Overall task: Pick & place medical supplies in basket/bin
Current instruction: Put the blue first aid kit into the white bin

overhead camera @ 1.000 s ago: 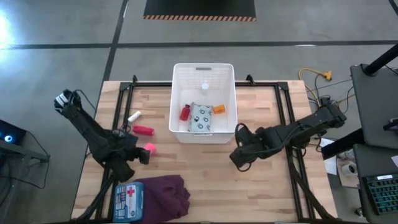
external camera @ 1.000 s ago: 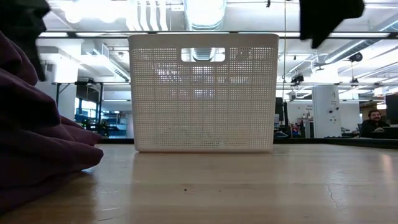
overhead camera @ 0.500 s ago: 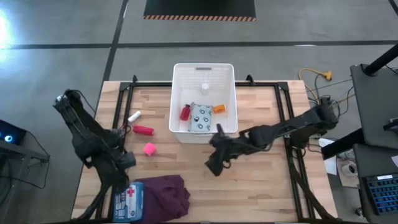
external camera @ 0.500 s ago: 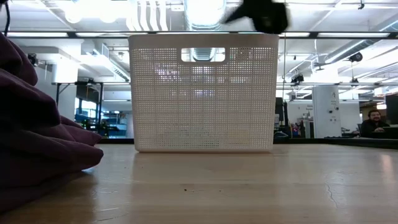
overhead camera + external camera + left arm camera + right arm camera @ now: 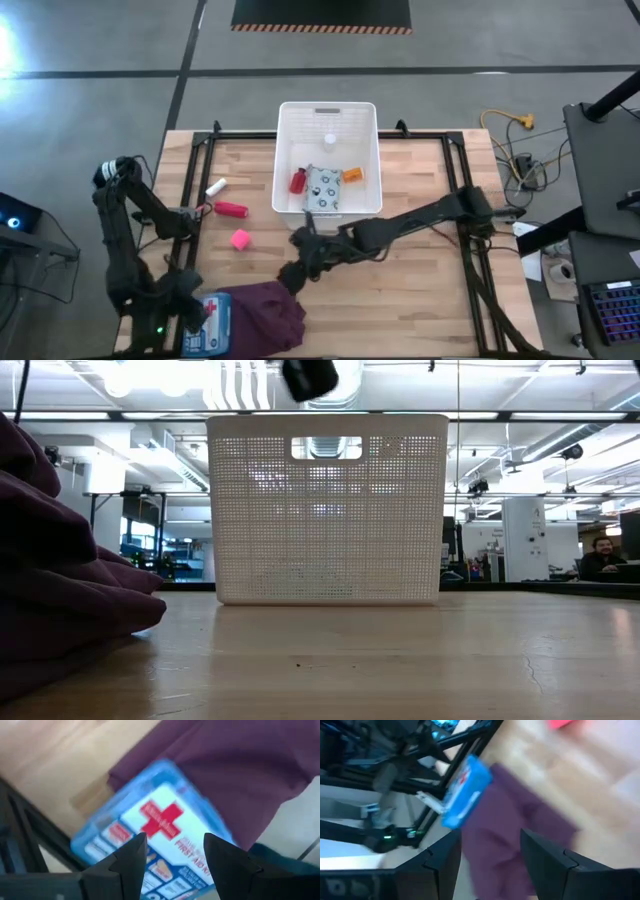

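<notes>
Since the earlier frames the right pincer point(image 5: 288, 278) has swung from the table's right side across the front of the white basket point(image 5: 328, 115) to the edge of the purple cloth point(image 5: 265, 310), and the left pincer point(image 5: 190, 305) has drawn back to the near left corner. The left pincer now hangs over the blue first-aid pouch point(image 5: 155, 837), fingers point(image 5: 131, 857) spread and empty, the red cross between them. The right pincer stands parted too, grasping nothing, above the cloth just beside the pouch. The pink cube point(image 5: 240, 239), pink-red tube point(image 5: 231, 209) and white vial point(image 5: 215, 187) lie left of the basket; the red bottle point(image 5: 297, 181), patterned pouch point(image 5: 323, 190) and orange box point(image 5: 352, 176) rest inside it.
</notes>
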Robot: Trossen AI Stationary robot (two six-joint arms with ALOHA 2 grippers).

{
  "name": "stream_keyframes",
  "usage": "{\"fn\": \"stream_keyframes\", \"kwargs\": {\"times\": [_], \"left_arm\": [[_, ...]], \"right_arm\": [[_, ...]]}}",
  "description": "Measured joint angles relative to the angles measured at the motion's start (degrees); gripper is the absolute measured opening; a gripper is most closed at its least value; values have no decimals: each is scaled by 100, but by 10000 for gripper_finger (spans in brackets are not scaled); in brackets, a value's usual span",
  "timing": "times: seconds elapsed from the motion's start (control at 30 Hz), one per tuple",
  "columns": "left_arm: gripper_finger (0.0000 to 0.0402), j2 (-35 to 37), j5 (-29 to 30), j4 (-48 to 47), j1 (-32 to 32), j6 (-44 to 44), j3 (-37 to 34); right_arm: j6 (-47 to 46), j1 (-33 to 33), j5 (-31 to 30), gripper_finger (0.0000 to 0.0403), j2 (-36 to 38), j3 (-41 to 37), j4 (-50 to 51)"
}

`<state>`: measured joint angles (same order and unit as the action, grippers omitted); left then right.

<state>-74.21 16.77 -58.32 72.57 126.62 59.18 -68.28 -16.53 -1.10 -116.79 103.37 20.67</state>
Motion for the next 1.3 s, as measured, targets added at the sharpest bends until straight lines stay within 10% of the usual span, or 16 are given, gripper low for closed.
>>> {"fn": "stream_keyframes", "kwargs": {"times": [0.37, 0.7, 0.97, 1.3], "left_arm": [[180, -852, -258, -33, 465, -84, 215], [180, -832, 333, -75, 791, -468, 13], [180, -896, 735, 2241, 457, -1791, -1249], [180, -351, 1128, 2496, -372, -2363, -2321]], "right_arm": [[-617, -114, 832, 192, -2076, 3060, 36], [-2191, -312, 541, 192, -3127, 3156, -1556], [-1548, -338, -12, 191, -2697, 3152, -929], [-926, -526, -1560, 191, -1375, 3156, 2586]]}}
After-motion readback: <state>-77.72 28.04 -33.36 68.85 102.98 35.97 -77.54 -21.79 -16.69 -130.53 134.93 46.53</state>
